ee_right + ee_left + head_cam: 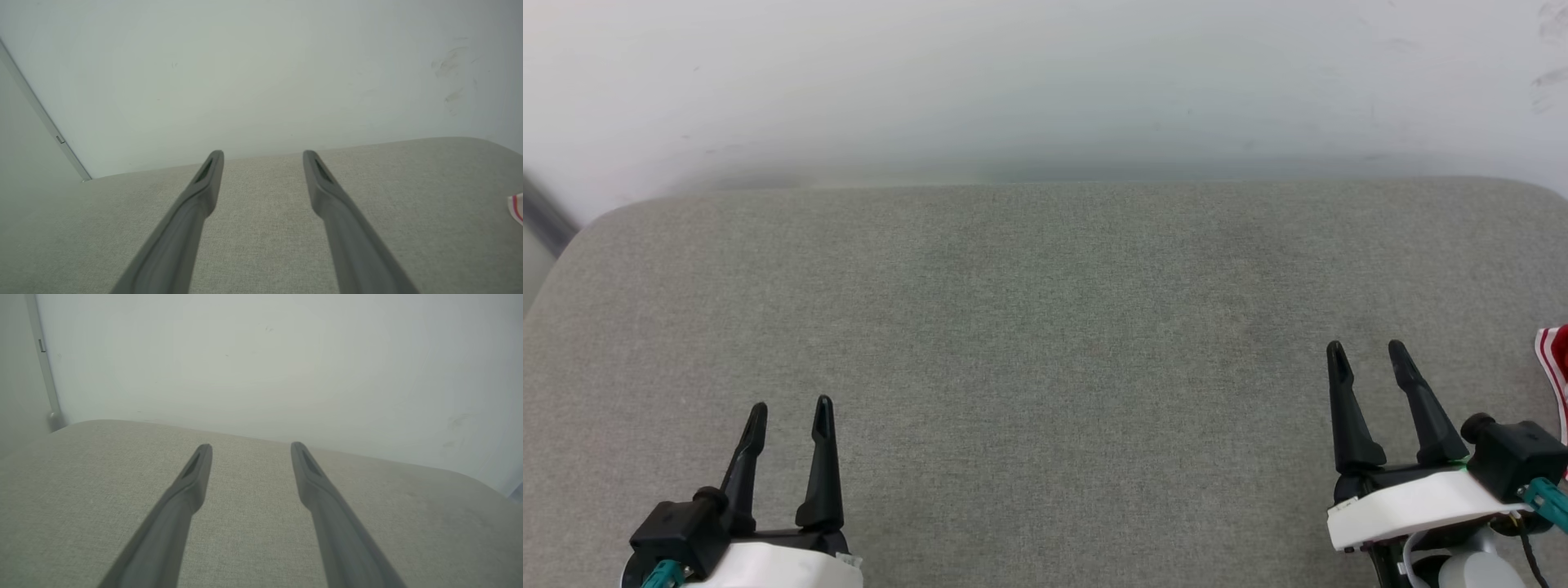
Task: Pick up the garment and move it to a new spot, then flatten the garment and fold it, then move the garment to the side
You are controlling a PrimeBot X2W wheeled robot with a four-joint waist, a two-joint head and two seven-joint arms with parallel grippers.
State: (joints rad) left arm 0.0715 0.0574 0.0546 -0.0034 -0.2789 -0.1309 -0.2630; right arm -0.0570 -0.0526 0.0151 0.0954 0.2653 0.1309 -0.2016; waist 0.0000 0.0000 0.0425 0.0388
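**A:** Now, in the head view, the left gripper [792,404] is seen low on the left. Its two long dark fingers are spread and nothing is held between them. The right gripper [1365,347] is likewise parted and empty above the grey woven fabric surface [1045,327].

**B:** And the red jersey garment [1556,367] with red-and-white striped trim?

**A:** Only a corner is caught at the far right edge, lying on the surface just beyond the right gripper. The rest is cut off, so its lie cannot be judged.

**B:** Left wrist view?

**A:** The left gripper [251,446] is shown wide open, aimed toward the plain white wall [261,355], with bare fabric beneath.

**B:** Right wrist view?

**A:** The right gripper [263,152] is open too. A sliver of the garment [515,208] is glimpsed at the right edge, well off the line of the fingers.

**B:** What could be spoiled from here?

**A:** A reach made half-blind could be misjudged. The trim alone might be pinched, and the soft cloth dragged, bunched or dropped. The upholstery could be snagged if the tips are driven too low. With the left arm set so far off, the jersey may be lifted lopsided.
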